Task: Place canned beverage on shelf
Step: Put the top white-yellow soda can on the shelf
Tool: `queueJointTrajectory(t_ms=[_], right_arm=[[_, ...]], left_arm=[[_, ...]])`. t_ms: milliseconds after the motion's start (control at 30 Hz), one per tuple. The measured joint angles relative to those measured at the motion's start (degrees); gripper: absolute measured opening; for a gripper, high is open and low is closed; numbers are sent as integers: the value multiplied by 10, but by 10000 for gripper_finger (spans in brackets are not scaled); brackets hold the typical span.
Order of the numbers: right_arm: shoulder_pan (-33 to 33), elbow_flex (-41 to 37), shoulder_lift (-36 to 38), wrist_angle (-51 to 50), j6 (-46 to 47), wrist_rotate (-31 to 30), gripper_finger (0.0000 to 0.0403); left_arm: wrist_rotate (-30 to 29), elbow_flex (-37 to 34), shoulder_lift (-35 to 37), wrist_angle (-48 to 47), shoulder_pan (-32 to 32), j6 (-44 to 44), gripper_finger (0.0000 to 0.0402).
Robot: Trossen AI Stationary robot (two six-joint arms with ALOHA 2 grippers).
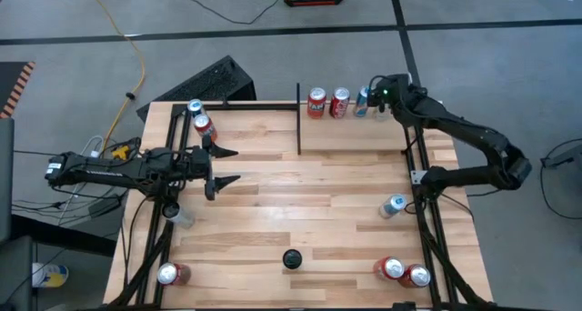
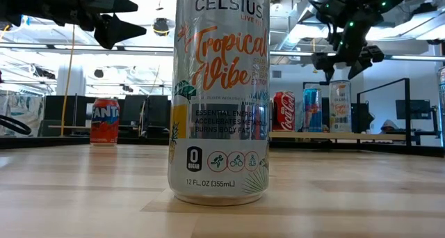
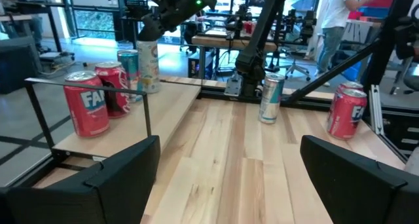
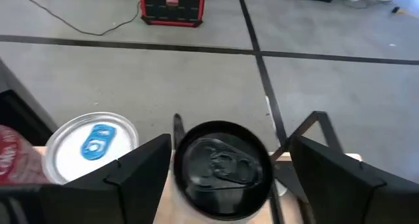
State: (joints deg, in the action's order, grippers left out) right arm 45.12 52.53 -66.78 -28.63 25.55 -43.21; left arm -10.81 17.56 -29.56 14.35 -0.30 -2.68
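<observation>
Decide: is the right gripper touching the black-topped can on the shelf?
Apart. The right wrist view shows the right gripper open, its fingers straddling the black-topped can with light wood showing between.

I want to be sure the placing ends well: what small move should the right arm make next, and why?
Probably lift the right claw straight up. The black-topped can already stands upright on the shelf beside the other cans, and the open claw hangs just above it, not touching it. A straight lift should avoid knocking it over.
</observation>
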Motion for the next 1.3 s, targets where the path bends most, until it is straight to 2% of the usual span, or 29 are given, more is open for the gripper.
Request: queueJointTrajectory(t_ms=[267,633,867,1300], right_arm=[[0,-12,2,1,17,-6,335],[0,-76,37,61,33,-4,335],[0,-79,40,63,36,5,335],[0,-83,64,104,-24,21,335]], left_arm=[[-2,0,0,0,0,6,355],[-3,0,0,1,0,0,355],[-3,0,0,2,0,-8,355],[-3,0,0,1,0,-11,355]])
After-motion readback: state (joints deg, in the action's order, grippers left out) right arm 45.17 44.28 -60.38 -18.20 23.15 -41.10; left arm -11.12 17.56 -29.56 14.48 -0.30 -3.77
